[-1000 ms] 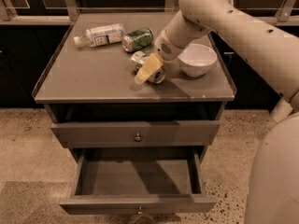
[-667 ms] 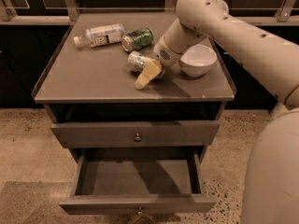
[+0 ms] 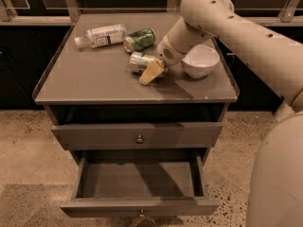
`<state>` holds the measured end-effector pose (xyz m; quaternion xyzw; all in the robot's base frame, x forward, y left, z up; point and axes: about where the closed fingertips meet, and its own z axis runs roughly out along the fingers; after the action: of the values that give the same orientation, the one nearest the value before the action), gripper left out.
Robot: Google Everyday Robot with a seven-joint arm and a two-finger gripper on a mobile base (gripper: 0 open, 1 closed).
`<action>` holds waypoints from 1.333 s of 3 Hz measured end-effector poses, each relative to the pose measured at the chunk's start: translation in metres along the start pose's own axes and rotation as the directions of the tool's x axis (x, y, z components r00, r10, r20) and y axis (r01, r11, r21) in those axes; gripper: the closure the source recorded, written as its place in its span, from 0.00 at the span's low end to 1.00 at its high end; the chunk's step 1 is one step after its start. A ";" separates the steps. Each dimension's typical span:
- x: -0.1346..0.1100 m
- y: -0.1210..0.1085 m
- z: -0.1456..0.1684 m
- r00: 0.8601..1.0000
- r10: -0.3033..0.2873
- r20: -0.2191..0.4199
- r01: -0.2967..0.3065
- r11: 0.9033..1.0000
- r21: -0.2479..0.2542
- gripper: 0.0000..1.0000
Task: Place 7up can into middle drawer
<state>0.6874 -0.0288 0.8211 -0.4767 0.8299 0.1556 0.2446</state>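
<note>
The 7up can, silvery-white with green markings, lies on its side on the cabinet top, near the middle. My gripper, with a yellowish tip, comes down from the right and sits against the can's right and front side, touching or nearly touching it. The middle drawer is pulled out at the bottom of the view. Its grey inside is bare. Its knob shows at the lower edge of the front.
A darker green can lies just behind the 7up can. A clear white-labelled bottle lies at the back left. A white bowl stands right of the gripper. The upper drawer front is shut. My arm spans the right side.
The arm's wrist has shifted a little to the left and lower. The gripper stays by the 7up can, which has turned a little. The drawer stays open.
</note>
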 end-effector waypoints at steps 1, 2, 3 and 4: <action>0.000 0.000 0.000 1.000 0.000 0.000 0.000 1.000 0.000 0.84; 0.000 0.000 0.000 1.000 0.000 0.000 0.000 1.000 0.000 1.00; -0.005 0.000 -0.008 1.000 0.000 0.000 0.000 1.000 0.000 1.00; -0.006 0.000 -0.009 1.000 0.000 0.000 0.000 1.000 0.000 1.00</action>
<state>0.6873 -0.0288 0.8324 -0.4767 0.8299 0.1556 0.2445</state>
